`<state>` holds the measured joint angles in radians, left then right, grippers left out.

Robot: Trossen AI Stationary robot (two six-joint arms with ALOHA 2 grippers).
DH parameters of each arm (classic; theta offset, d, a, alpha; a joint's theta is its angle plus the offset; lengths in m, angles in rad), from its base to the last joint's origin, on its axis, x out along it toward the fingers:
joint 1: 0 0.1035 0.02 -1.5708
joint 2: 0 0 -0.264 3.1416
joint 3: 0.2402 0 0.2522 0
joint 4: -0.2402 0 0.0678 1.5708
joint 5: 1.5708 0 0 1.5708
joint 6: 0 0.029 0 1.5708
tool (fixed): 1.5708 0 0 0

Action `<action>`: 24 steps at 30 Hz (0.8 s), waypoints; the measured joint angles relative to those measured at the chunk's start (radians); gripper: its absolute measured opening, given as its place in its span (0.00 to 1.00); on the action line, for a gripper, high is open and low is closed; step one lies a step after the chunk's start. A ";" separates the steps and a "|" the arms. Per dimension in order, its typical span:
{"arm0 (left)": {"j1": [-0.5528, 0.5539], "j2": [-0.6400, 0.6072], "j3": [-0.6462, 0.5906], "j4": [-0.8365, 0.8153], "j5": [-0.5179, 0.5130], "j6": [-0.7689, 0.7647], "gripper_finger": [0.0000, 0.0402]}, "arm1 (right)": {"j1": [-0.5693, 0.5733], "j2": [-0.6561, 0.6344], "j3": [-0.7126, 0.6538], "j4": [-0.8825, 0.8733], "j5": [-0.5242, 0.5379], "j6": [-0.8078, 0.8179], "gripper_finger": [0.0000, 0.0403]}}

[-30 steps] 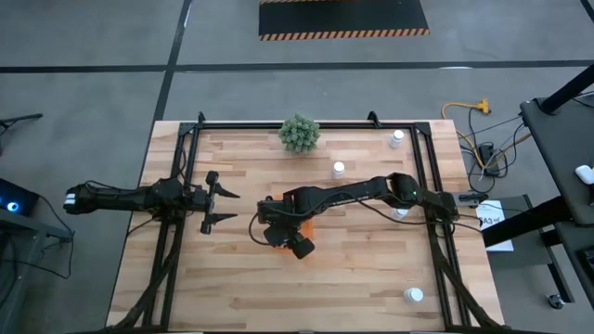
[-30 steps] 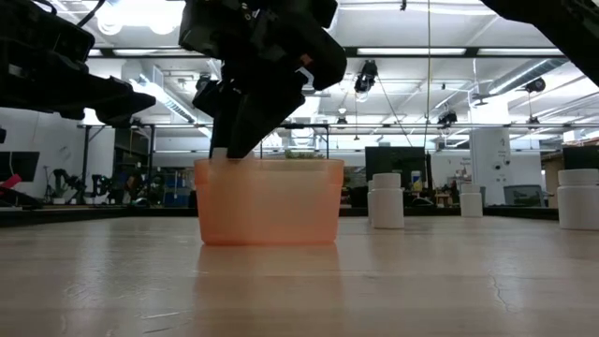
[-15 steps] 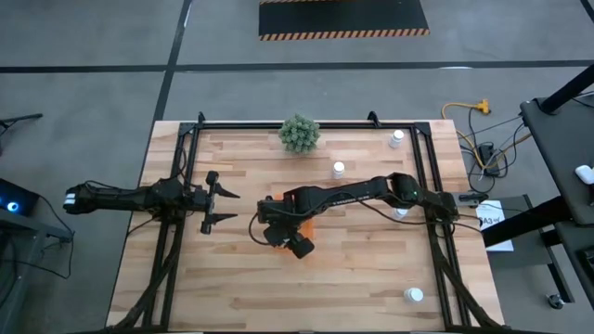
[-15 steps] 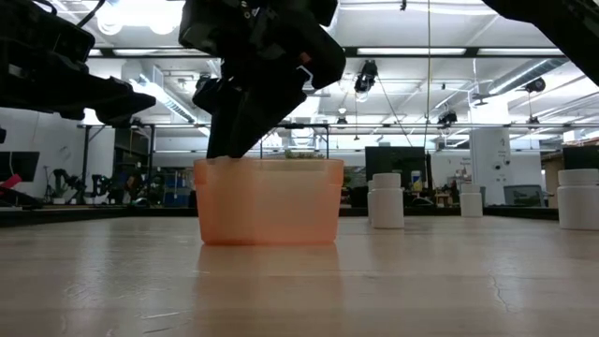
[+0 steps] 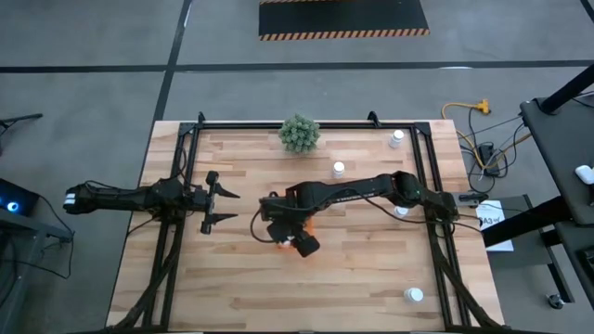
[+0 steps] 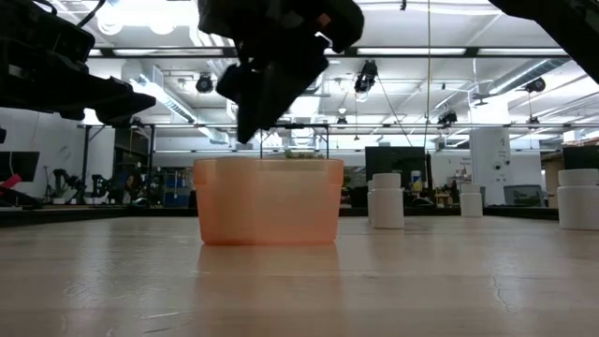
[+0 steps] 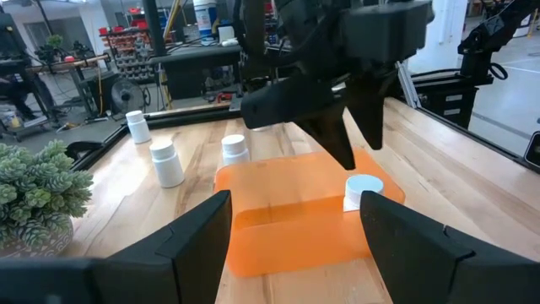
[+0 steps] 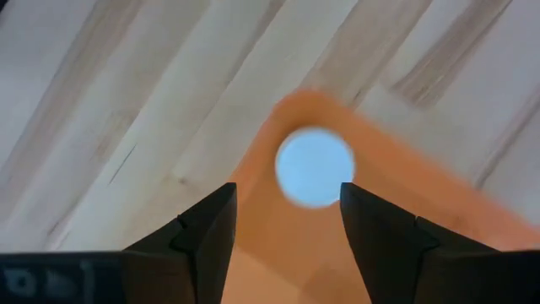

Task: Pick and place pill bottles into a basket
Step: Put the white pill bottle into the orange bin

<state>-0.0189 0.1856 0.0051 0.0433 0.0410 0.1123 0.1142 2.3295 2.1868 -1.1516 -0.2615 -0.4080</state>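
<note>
The orange basket (image 6: 269, 199) stands mid-table, mostly hidden under my right arm in the high view (image 5: 313, 223). One white pill bottle (image 8: 314, 166) stands upright on its base in a corner of the basket; it also shows in the left wrist view (image 7: 364, 190). My right gripper (image 8: 291, 219) is open and empty, pointing down just above the basket's rim (image 6: 251, 126), over that bottle. My left gripper (image 5: 221, 206) is open and empty at the table's left, facing the basket. Other bottles stand on the table (image 5: 339, 169), (image 5: 397, 138), (image 5: 413, 295).
A green bushy plant (image 5: 299, 133) stands at the far edge. One more bottle (image 5: 401, 211) shows partly under my right arm. A black frame (image 5: 176, 167) borders the table. Bare wood lies between the basket and the near edge.
My right gripper has risen from inside the basket to just above its rim, shifting a little toward the table's right edge. The basket has stayed in place.
</note>
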 joint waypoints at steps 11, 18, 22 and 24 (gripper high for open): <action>0.000 0.000 0.000 0.000 0.000 0.000 0.61 | 0.046 0.000 -0.005 -0.145 -0.001 0.103 0.50; 0.000 0.000 0.000 0.000 0.000 0.000 0.61 | 0.094 -0.005 -0.006 -0.188 -0.001 0.143 0.50; 0.000 0.000 0.000 0.000 0.000 0.000 0.61 | 0.112 -0.005 -0.009 -0.203 -0.002 0.162 0.50; 0.000 0.000 0.000 0.000 0.000 0.000 0.61 | 0.119 -0.006 -0.012 -0.209 -0.002 0.177 0.50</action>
<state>-0.0191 0.1856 0.0051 0.0437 0.0411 0.1126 0.2330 2.3231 2.1750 -1.3604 -0.2631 -0.2313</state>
